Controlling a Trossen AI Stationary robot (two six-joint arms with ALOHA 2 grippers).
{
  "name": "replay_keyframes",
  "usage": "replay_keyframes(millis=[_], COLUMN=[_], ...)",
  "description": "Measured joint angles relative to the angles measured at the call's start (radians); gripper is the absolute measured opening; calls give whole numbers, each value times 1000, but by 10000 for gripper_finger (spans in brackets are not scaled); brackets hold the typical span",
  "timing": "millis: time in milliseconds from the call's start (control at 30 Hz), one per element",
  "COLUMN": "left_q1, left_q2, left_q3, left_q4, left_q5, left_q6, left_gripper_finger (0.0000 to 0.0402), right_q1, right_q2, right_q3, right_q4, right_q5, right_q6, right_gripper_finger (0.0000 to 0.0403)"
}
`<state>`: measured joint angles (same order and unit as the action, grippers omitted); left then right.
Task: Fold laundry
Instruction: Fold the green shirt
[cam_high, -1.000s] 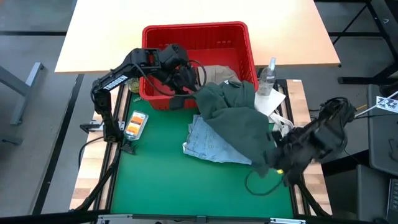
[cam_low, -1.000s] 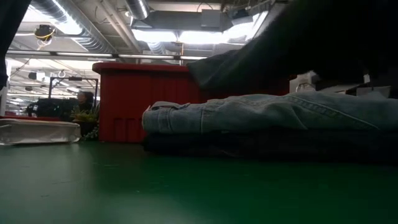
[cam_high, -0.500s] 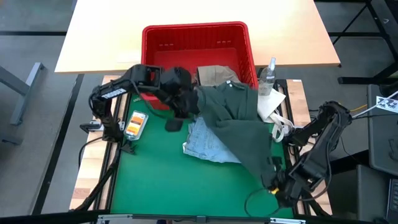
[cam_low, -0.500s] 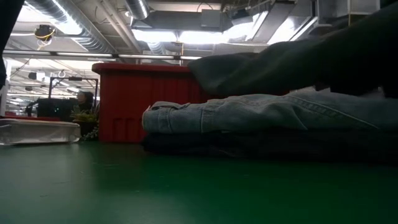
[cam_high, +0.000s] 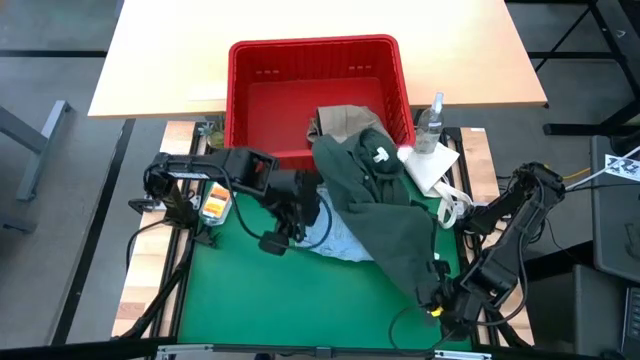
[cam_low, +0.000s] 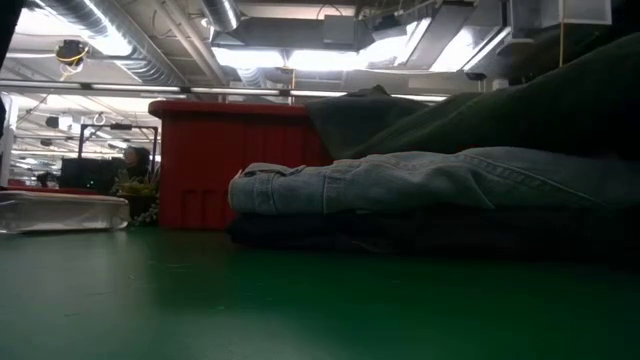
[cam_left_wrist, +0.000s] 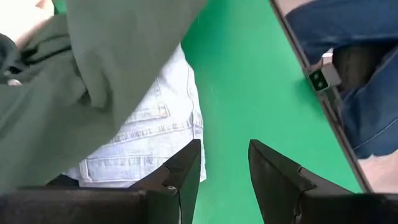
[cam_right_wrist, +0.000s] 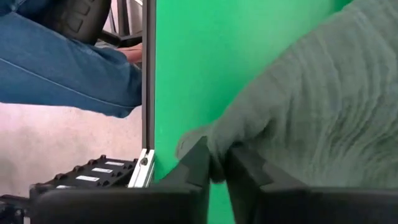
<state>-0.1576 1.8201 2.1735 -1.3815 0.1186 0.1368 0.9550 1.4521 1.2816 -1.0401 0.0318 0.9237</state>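
A dark olive green garment stretches from the red basket's front rim toward the near right corner of the green mat. It lies over light blue denim, which rests on dark navy jeans. A beige piece lies in the basket. My right gripper is shut on the olive garment's near end. My left gripper hovers open over the mat beside the denim's left edge, with only bare mat between its fingers. My right gripper pinches the olive garment's near corner between its two fingers, at an edge of the cloth. The fingers slant down at it from the table's near right. From there the cloth runs, drawn out long, over the denim to the basket.
The red basket stands at the far edge of the mat. A spray bottle and a white cloth sit at the far right, and an orange packet at the left. Bare green mat lies near left.
My left gripper has come from the basket's front toward the table's near edge and down, to the denim's left side. My right gripper has sunk toward the near right corner with the olive garment's end, so the garment is drawn out longer across the pile.
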Motion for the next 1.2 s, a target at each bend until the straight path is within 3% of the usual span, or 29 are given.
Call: replay_keyframes(millis=[300, 433, 667, 900, 1200], left_q1=[-31, -33, -42, -67, -124], left_q2=[0, 0, 0, 0, 0], left_q3=[-163, -237, -347, -421, -453], left_q4=[43, 83, 122, 156, 197], left_q5=[-7, -6, 5, 73, 82], left_q6=[-24, -25, -30, -60, -84], left_gripper_finger=[128, 128, 128, 128, 128], right_q1=[0, -22, -134, -314, -569], right_q2=[0, 0, -2, -2, -2], right_q3=[0, 0, 0, 33, 202], right_q4=[-4, -1, 0, -6, 1], right_q5=[-38, -112, -107, 40, 379], right_q6=[-3, -1, -132, -538, -996], right_gripper_finger=[149, 162, 159, 159, 159])
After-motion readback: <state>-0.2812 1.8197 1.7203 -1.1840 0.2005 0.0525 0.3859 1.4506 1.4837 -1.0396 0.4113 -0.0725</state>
